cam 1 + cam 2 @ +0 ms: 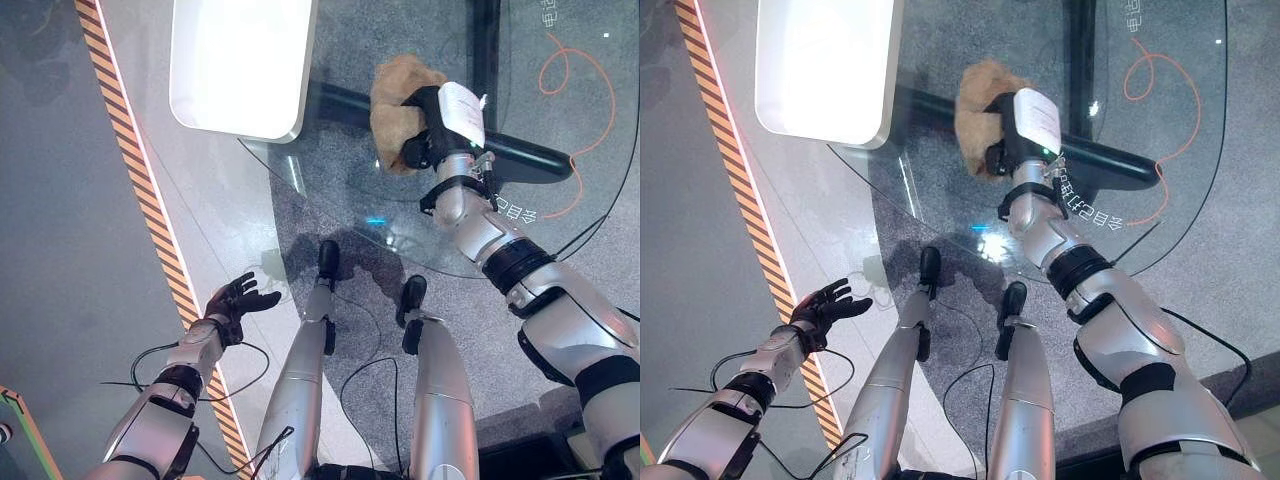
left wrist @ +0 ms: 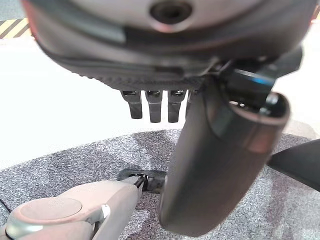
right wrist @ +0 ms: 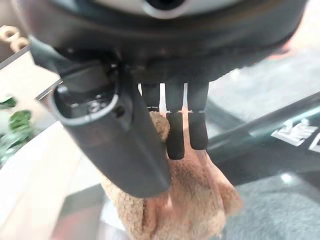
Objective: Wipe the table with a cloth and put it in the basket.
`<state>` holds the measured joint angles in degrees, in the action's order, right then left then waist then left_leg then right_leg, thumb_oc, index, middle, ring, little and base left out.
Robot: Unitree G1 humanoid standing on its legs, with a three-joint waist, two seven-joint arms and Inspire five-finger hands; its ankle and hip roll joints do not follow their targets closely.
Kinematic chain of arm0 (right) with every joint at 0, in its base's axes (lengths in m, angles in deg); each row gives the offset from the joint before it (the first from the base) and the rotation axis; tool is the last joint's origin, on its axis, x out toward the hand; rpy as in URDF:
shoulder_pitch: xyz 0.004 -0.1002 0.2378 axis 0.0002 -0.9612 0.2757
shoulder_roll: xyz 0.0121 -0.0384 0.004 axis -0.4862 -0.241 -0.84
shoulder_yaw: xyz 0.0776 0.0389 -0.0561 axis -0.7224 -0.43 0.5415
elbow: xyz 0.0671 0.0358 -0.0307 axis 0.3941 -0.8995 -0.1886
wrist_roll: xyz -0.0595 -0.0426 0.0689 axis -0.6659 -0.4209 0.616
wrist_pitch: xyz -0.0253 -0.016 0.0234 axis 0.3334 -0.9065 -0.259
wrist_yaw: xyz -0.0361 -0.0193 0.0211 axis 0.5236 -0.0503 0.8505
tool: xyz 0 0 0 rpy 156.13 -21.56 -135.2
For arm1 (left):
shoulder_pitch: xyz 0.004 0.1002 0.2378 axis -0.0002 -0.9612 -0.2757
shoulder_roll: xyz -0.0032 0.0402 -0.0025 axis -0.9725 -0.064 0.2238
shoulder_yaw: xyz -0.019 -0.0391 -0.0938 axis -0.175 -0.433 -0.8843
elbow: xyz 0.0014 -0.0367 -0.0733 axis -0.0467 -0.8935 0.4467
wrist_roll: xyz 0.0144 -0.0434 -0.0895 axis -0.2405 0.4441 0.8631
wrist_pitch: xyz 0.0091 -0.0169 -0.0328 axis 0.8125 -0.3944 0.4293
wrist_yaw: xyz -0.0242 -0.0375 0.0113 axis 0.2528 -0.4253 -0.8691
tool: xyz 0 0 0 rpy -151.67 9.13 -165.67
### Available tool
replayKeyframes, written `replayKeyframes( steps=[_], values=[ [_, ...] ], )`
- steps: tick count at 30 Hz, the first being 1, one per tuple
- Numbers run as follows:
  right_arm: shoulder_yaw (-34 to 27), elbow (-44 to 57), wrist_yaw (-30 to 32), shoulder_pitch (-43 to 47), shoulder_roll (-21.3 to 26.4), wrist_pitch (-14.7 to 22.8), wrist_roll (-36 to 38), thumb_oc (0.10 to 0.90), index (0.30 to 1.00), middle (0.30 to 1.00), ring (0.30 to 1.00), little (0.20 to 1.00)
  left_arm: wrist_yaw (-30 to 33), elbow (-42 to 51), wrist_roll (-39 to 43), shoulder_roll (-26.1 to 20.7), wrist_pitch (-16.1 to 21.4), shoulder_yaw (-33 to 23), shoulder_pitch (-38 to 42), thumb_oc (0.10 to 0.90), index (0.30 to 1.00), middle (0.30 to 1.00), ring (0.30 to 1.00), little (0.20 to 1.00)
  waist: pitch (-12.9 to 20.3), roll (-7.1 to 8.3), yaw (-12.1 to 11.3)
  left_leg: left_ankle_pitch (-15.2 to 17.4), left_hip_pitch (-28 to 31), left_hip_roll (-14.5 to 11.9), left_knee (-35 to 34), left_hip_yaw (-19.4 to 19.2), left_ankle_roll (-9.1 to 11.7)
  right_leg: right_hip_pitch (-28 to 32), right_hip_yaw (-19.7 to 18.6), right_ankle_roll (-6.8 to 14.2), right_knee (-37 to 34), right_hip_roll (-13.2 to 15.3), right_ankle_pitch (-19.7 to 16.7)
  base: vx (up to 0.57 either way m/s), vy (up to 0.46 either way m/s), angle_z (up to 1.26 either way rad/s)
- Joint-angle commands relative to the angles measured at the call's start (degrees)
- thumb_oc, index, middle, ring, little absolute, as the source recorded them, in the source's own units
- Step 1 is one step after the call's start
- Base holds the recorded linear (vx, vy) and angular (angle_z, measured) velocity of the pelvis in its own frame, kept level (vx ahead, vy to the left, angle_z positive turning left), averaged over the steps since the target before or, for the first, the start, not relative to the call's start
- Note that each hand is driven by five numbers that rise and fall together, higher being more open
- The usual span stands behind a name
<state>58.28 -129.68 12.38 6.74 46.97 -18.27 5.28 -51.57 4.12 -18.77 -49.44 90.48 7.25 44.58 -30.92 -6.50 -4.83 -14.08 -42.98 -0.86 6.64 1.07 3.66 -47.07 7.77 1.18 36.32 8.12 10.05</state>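
- Fluffy tan-brown cloth (image 1: 397, 112), bunched into a lump, sits on the round clear glass tabletop (image 1: 330, 215), toward its far side.
- Cloth's long axis runs roughly near-to-far across the glass; broader bunched end points away from the robot, narrower end toward it. In the right wrist view the cloth (image 3: 185, 200) hangs past the fingers as a crumpled wad, so exact shape is approx.
- Right hand (image 1: 432, 128), dark w/ white cover on its back, lies on top of the cloth's right side. Fingers (image 3: 176, 135) bend down onto the pile and thumb (image 3: 127, 145) comes in alongside – looks like a grip on the cloth, not a flat press.
- Left hand (image 1: 238, 299) is off the table, low at the robot's left over the pale floor, well apart from cloth and glass. Fingers spread and fairly straight, holding nothing; left wrist view shows the fingers (image 2: 152, 105) in a relaxed row w/ the thumb standing out.
- White rounded-corner rectangular slab (image 1: 240, 62) at the table's far left edge, apart from the cloth.
- Dark tubular bar (image 1: 520, 152) of the table frame runs under the glass, beneath the right hand.
- Orange-and-black striped floor tape (image 1: 140, 190) runs along the left; thin orange printed line loops on the glass tabletop at far right.
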Motion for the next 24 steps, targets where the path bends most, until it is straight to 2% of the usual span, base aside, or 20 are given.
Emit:
replayKeyframes(
  steps=[1,9,11,24],
  values=[
    [0.93,6.09,-0.86,2.61,-1.83,4.68,-2.73,0.100,0.300,0.300,0.300,0.200,1.84,-2.32,-0.56,1.01,2.27,-0.02,0.55,0.800,0.900,0.900,0.900,0.900,1.13,0.22,-1.06,10.70,2.27,3.49,8.05,-1.34,-1.82,5.19,1.76,2.45,-17.92,0.15,-10.54,0.00,0.000,0.00],
    [1.54,10.05,-5.30,-0.80,-4.49,4.58,-2.97,0.100,0.300,0.300,0.300,0.200,3.42,0.18,-0.10,2.05,5.62,0.11,0.68,0.800,0.900,0.900,0.900,0.900,1.13,-0.10,-0.82,10.14,2.46,3.53,7.51,-1.43,-1.53,5.26,1.58,2.46,-18.04,0.18,-10.62,0.00,0.001,0.00],
    [1.52,10.99,-5.59,-2.07,-4.93,4.36,-2.87,0.100,0.300,0.300,0.300,0.200,5.52,1.44,0.93,2.19,7.67,-0.21,1.24,0.800,0.900,0.900,0.900,0.900,1.13,-0.11,-0.69,10.04,2.43,3.55,7.50,-1.45,-1.52,5.08,1.52,2.48,-17.82,0.22,-10.62,0.00,0.000,0.00],
    [-2.08,6.84,1.33,-3.44,-5.90,5.16,0.82,0.100,0.300,0.300,0.300,0.200,13.82,4.93,5.70,1.43,13.31,-4.62,4.39,0.800,0.900,0.900,0.900,0.900,1.13,0.71,-0.98,10.19,2.49,3.27,7.68,-1.12,-1.33,5.37,1.72,2.66,-17.35,0.25,-10.51,0.00,-0.008,0.00]
  ],
)
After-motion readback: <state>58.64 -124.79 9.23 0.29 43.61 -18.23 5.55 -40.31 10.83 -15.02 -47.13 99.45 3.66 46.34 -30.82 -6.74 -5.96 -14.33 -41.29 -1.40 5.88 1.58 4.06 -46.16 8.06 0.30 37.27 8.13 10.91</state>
